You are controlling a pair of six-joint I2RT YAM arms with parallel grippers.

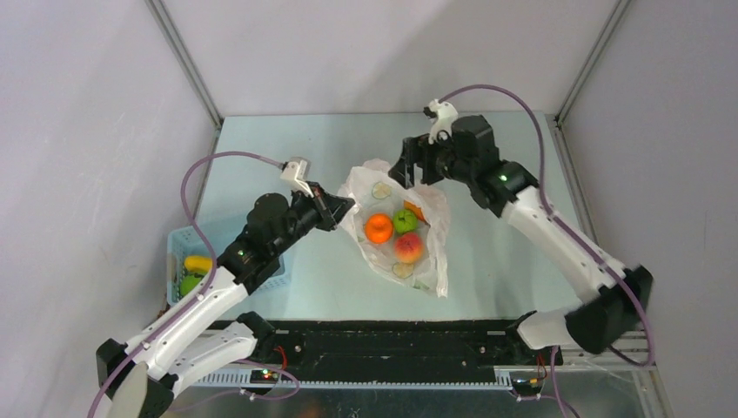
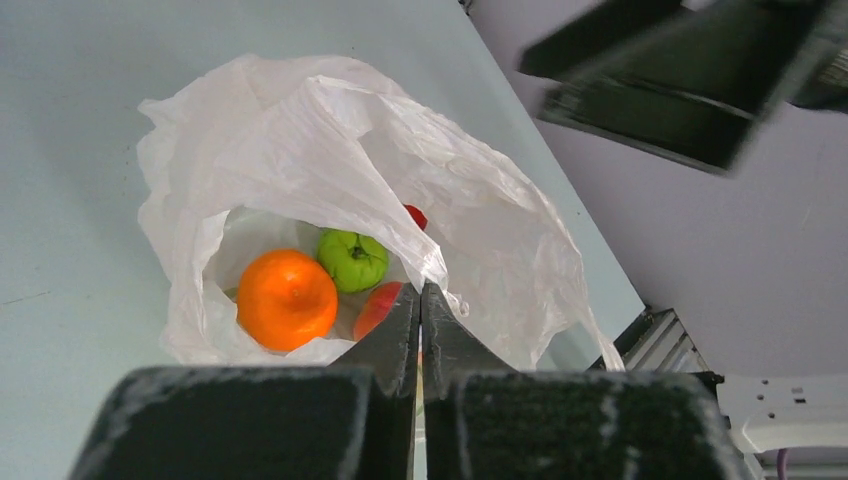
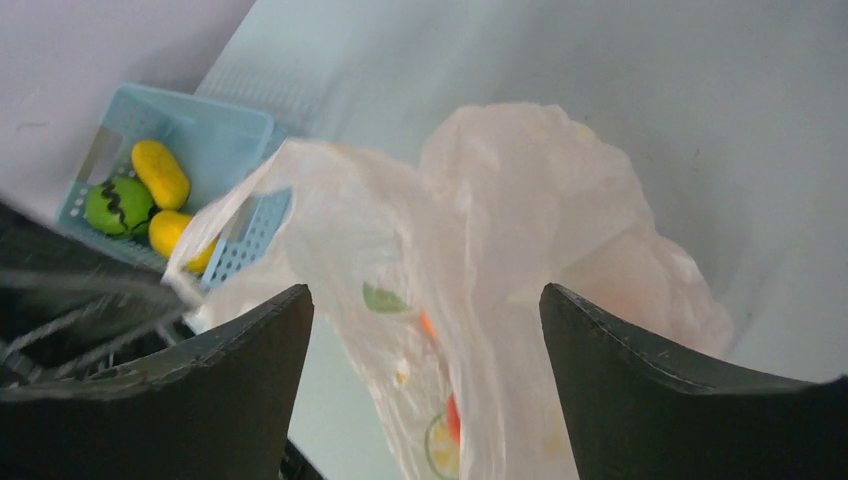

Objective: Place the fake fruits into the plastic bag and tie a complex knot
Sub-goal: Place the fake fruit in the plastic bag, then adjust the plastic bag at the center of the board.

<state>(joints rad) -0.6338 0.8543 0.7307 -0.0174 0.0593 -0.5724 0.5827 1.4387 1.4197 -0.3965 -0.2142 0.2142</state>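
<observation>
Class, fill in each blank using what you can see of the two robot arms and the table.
1. The right gripper hangs over the bag with its jaws ___.
2. The left gripper is ___ on the bag's rim.
3. The basket holding the yellow fruits is light ___.

Missing words: open; shut; blue.

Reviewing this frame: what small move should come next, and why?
Probably swing the open right pincer to the bag's right rim to grip it, while the shut left pincer pinches the plastic bag open.
</observation>
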